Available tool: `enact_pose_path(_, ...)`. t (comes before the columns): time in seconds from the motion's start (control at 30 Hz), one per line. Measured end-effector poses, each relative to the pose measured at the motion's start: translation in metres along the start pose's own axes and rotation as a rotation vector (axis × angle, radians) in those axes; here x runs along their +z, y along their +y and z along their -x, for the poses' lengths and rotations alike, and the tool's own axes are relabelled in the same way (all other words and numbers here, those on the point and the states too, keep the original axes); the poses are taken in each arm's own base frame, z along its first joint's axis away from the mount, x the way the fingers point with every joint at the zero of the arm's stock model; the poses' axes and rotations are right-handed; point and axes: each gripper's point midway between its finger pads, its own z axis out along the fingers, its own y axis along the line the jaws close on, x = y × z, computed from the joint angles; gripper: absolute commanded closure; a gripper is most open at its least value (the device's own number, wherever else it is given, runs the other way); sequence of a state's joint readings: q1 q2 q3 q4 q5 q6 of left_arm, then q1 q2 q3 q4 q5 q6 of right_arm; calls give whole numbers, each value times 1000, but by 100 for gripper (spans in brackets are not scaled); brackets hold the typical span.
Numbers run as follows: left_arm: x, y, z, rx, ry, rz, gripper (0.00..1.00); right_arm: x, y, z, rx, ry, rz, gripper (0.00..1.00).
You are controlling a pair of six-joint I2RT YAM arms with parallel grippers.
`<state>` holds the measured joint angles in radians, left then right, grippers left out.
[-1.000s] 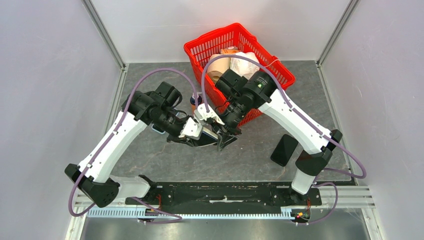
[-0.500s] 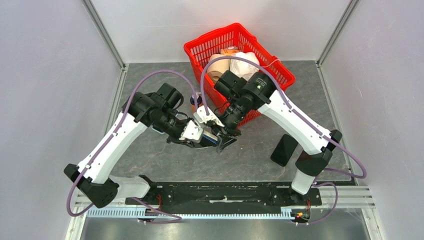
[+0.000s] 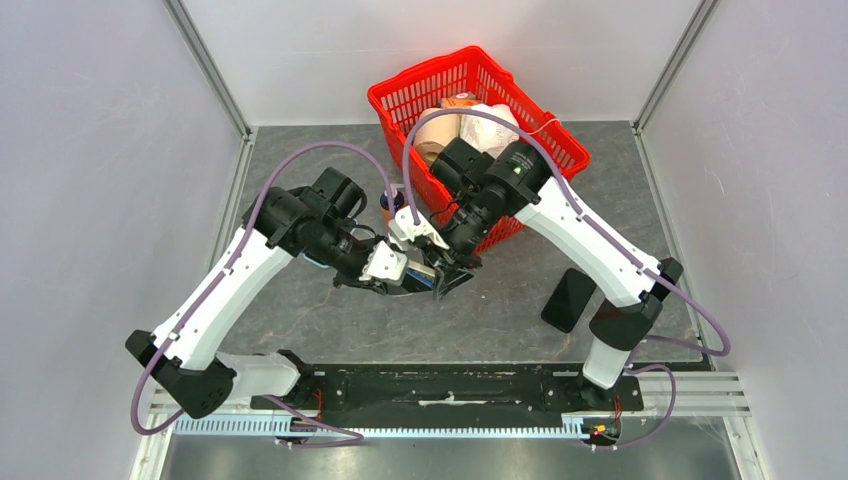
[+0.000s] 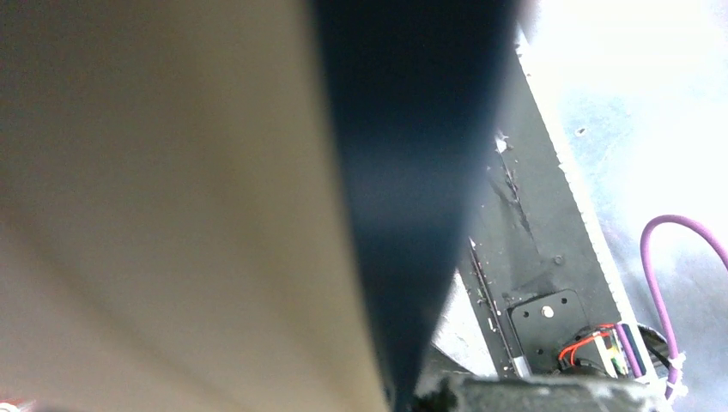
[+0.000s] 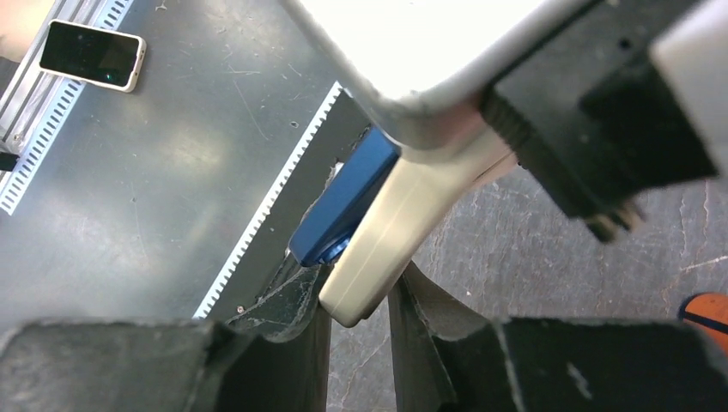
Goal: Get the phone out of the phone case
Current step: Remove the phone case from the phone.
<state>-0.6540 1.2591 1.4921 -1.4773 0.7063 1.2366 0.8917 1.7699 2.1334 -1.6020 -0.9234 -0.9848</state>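
1. Top: the cased phone (image 3: 428,278) is held above the desk (image 3: 500,320) between the left jaws and right jaws.
2. Left wrist: the view is filled by its blurred beige and blue.
3. Right wrist: its beige corner is clamped by the right jaws.

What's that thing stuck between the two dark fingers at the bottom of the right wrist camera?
The right wrist view shows the corner of a cream piece of the phone-and-case bundle pinched between the right gripper's fingers, with a blue piece beside it.
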Motion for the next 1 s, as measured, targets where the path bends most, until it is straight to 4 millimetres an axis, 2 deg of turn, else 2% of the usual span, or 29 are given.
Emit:
enact_pose_path(0.2, 4, 11, 1, -28, -21, 54, 98, -15, -5, -6, 108, -33, -35, 100)
enact_pose_path(0.3, 5, 20, -5, 60, 57, 117, 98, -27, -13, -20, 379, -74, -54, 100)
enact_pose_path(0.33, 4, 22, -9, 84, 85, 134, 98, -30, -17, -27, 458, -81, -60, 100)
enact_pose_path(0.47, 19, 3, -7, 160, 90, 57, 98, -39, -62, -48, 599, -122, -161, 100)
enact_pose_path(0.63, 20, 3, -7, 160, 88, 63, 98, -37, -75, -50, 640, -136, -189, 100)
enact_pose_path(0.67, 20, 4, -6, 156, 85, 68, 98, -36, -76, -49, 639, -139, -191, 98)
enact_pose_path(0.87, 18, 14, -6, 88, 69, 120, 98, -39, -76, -57, 659, -115, -233, 55)
enact_pose_path(1.0, 10, 26, -10, -4, 42, 177, 98, -58, -72, -58, 634, -101, -329, 46)
